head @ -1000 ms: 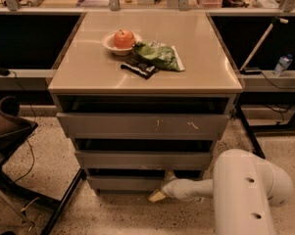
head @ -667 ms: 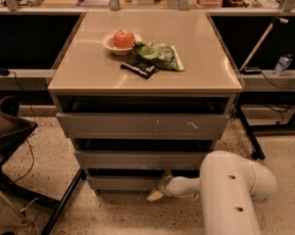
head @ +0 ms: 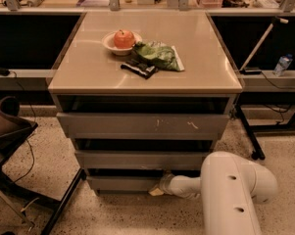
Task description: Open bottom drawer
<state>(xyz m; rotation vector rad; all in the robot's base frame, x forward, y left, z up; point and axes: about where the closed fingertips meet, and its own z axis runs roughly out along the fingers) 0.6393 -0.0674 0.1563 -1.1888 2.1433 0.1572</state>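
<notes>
Starting with the grey cabinet (head: 220,124) under its beige tabletop (head: 201,58): three flat fronts, stacked, no handles anywhere. Then the white arm (head: 233,190), bulky in the lower right, reaching left toward the cabinet's foot. Uppermost, the largest front (head: 112,125), marked with white scratches. Below it, the mid-sized plain front (head: 117,159). Lowest, just above the speckled floor, the bottom drawer (head: 117,183), plain grey, its right part hidden behind the arm. At the arm's end, the tool (head: 156,191), right against the lower edge of that front, near the cabinet's middle. Still open, not clenched, nor gripping anything yet.

On handling: likely rigid board or sheet on runners, so no flexing, but smooth and featureless, hence slippery to any pinch on the flat face. Best hold probably the top lip, under the dark gap above the front, or the bottom edge, hooked from beneath. Probably light, given so shallow a front. Should slide straight out under a level pull, square to the face.

Smallest, up on the tabletop and well apart from the work: a bowl (head: 108,42) holding an apple (head: 123,38), a green bag (head: 158,56), a dark packet (head: 139,68).
</notes>
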